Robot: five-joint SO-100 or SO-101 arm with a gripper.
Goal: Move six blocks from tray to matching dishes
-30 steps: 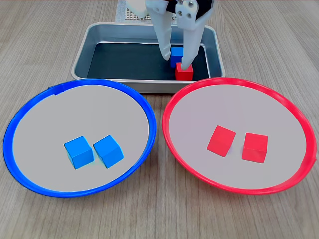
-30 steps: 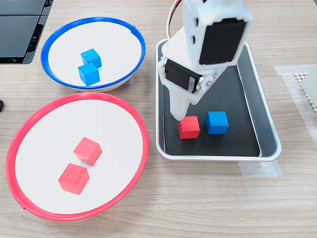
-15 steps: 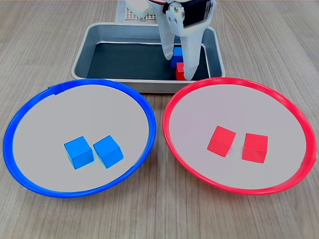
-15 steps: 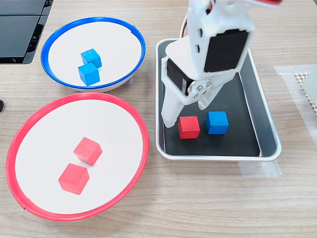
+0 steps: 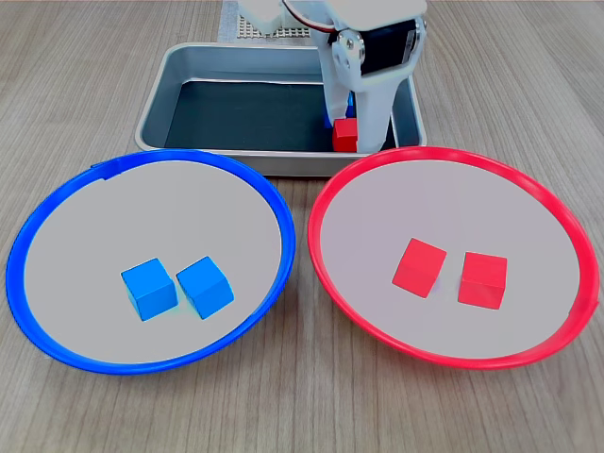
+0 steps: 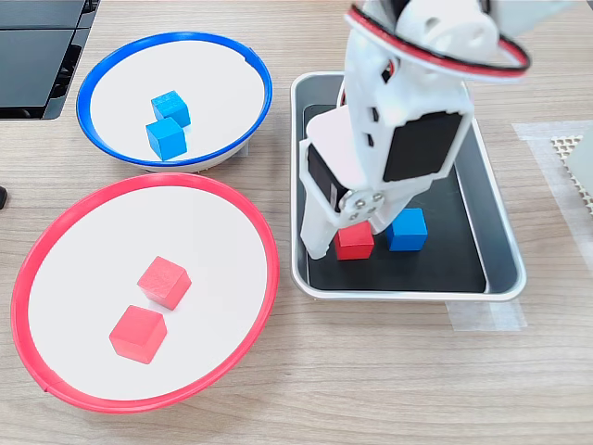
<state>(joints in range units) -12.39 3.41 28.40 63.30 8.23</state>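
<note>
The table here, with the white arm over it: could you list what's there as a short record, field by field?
Blue-rimmed dish: two blue blocks
Red-rimmed dish: two red blocks
Tray: one red block, one blue block
Gripper: down in the tray at the red block; whether it grips it cannot be told
Blocks left to move: two

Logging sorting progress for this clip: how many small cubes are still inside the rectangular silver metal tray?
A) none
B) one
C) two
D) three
C: in the second exterior view the rectangular silver metal tray holds one small red cube and one small blue cube, side by side under the white arm.
</note>
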